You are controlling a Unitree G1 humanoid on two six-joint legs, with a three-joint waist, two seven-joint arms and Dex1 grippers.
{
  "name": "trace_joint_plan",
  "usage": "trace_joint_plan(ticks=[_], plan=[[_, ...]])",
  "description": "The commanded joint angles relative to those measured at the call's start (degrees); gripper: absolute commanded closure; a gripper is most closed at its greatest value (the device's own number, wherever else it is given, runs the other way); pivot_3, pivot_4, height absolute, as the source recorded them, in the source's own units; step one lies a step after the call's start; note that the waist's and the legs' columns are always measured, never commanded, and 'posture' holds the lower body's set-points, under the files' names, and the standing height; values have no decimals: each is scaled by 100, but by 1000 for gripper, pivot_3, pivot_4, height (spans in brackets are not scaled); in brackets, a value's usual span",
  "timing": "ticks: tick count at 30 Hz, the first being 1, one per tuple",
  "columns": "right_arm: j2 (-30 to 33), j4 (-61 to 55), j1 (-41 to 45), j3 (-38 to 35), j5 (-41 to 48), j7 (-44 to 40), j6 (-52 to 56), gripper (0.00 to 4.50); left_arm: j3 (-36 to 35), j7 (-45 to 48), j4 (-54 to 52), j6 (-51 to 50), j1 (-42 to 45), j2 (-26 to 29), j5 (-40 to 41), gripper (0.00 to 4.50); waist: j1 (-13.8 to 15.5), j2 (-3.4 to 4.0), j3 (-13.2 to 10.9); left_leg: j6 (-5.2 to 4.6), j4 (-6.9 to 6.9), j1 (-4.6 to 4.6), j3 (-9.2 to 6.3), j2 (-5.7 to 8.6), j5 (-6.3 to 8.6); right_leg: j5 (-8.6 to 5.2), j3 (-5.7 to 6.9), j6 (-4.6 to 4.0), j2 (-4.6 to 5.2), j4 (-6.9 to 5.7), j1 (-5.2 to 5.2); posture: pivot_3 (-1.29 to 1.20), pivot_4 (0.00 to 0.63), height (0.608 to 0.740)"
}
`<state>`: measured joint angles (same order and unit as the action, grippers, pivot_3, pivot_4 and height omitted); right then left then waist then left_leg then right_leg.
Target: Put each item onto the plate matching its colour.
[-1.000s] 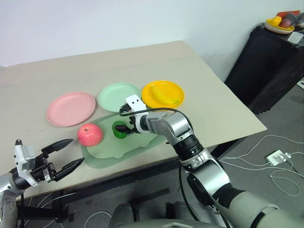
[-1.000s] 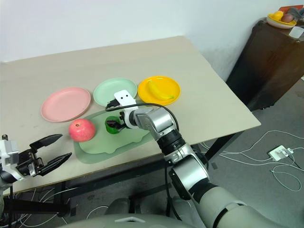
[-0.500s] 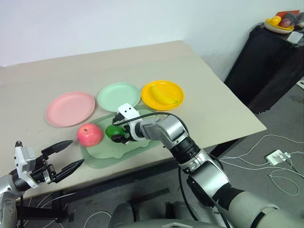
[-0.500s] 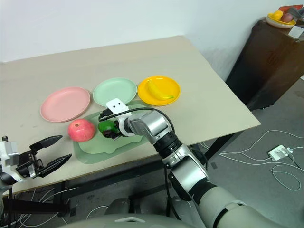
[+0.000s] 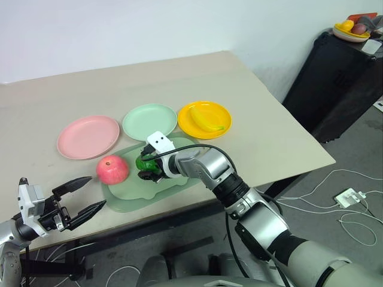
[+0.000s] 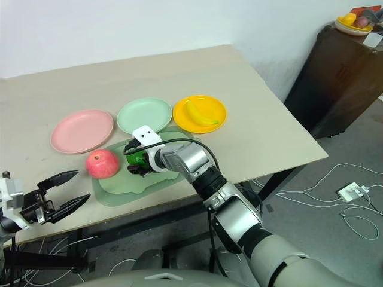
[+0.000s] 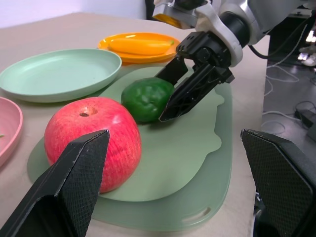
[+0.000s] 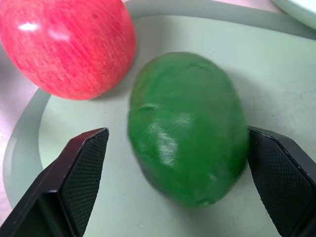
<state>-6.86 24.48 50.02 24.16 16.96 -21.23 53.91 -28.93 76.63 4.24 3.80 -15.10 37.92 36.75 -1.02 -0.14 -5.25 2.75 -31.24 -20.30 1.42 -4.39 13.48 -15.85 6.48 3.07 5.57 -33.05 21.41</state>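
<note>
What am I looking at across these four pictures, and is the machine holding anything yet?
It is a two-armed humanoid robot. Two pictures look down from its head; the other two come from cameras on its wrists. On the table lie a pink plate, a mint green plate and an orange-yellow plate already carrying the banana. On the pale green mat sit the apple and the green fruit. The right gripper stands open around that fruit, not yet holding it. The left gripper waits open, empty.

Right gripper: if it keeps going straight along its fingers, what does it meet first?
The dark green fruit. It lies on the pale green mat between the right gripper's open fingers; one finger already looks close, though contact is unclear.
</note>
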Motion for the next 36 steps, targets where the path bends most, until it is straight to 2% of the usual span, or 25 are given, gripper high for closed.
trace_joint_plan(ticks=[1, 4, 5, 7, 11, 12, 18, 24, 30, 33, 36], plan=[[-897, 82, 359, -5, -48, -48, -309, 14, -62, 9, -162, 31, -13, 13, 77, 0, 0, 0, 0, 0, 0, 0, 0, 0, 0, 0, 0, 0, 0, 0, 0, 0, 150, 740], [-924, 191, 404, 2, -77, -62, -413, 14, -65, 21, -154, 34, -11, 17, 81, 0, 0, 0, 0, 0, 0, 0, 1, 0, 0, 0, 1, 0, 0, 0, 0, 0, 150, 740], [-934, 225, 412, -3, -86, -59, -446, 188, -75, 40, -119, 47, -6, 21, 82, 0, 0, 0, 0, 0, 0, 0, 1, -1, 0, 0, 1, 0, 0, 0, 1, 0, 150, 740], [-938, 283, 414, -7, -113, -45, -522, 604, -83, 76, -45, 84, 9, 23, 69, 0, 0, 0, 0, 0, 0, 0, 1, -1, 0, 0, 1, 0, 0, 0, 1, 0, 150, 740], [-924, 347, 407, -44, -134, -34, -616, 1850, -103, 88, -28, 85, 26, 38, 67, 0, -1, 0, 0, 0, 1, 0, 2, -2, 0, 0, 1, 0, 0, 0, 1, 0, 150, 740], [-915, 355, 402, -76, -122, -22, -627, 2006, -106, 74, -43, 73, 32, 39, 71, 0, 0, 0, 0, 0, 1, 0, 2, -2, 0, 0, 1, 0, 0, 0, 1, 0, 150, 740], [-706, 197, 443, -191, -33, -138, -553, 2013, -93, 41, -69, 88, 16, 3, 63, 0, 0, 0, 0, 0, 1, 0, 2, -4, 0, 0, 1, 0, 0, 1, 2, 0, 150, 740], [-188, 60, 1030, -797, 146, -399, -418, 2013, -88, 7, -82, 70, 29, 5, 65, 0, 0, -2, -4, 1, 1, -5, 5, -7, 1, 0, 2, -1, 0, 1, 11, 0, 150, 740], [-77, 1580, 2121, -1475, -93, -503, -1525, 2013, -116, -12, -32, 50, 97, 54, 65, 0, 1, -3, -3, 1, 6, -2, 13, -9, 1, 0, 5, -1, -2, 3, 15, 0, 150, 740], [-159, 2745, 2430, -1467, -474, -513, -2640, 2013, -150, -56, -72, 24, 112, 67, 92, 0, 0, -3, -3, 1, 5, -3, 14, -9, 1, -1, 5, -1, -2, 4, 13, 0, 150, 740], [-293, 3579, 2649, -1595, -658, -468, -3303, 2013, -174, -59, -123, 19, 53, 67, 108, 0, -12, -4, -5, 0, 5, -3, 16, -9, 0, 0, 5, -1, -2, 2, 14, 0, 150, 740]])
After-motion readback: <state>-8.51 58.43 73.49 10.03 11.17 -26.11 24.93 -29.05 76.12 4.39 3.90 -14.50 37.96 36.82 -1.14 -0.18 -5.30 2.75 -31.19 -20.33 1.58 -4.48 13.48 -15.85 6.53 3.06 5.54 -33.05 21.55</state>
